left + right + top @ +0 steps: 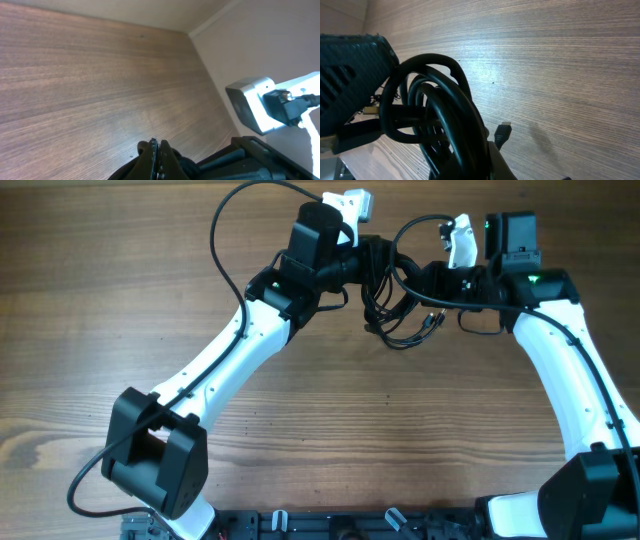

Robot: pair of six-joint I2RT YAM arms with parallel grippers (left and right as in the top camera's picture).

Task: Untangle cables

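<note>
The cables [398,318] are a black knotted clump held above the table between my two arms at the back centre. From the left, my left gripper [372,258] reaches into the clump. In the left wrist view its fingers [156,150] are pressed together on a thin dark strand. My right gripper [425,278] meets the clump from the right. Thick black loops [437,110] fill the right wrist view and press against the black fingers [496,161]. A small plug end [503,133] hangs free beside them. The left gripper's black body [350,75] sits just behind the loops.
The wooden table [400,440] stretches to the front and left. The right arm's white camera housing [252,105] is close beside the left gripper. A thick black arm wire [225,240] arcs over the left arm. The table's far edge meets a pale wall [260,40].
</note>
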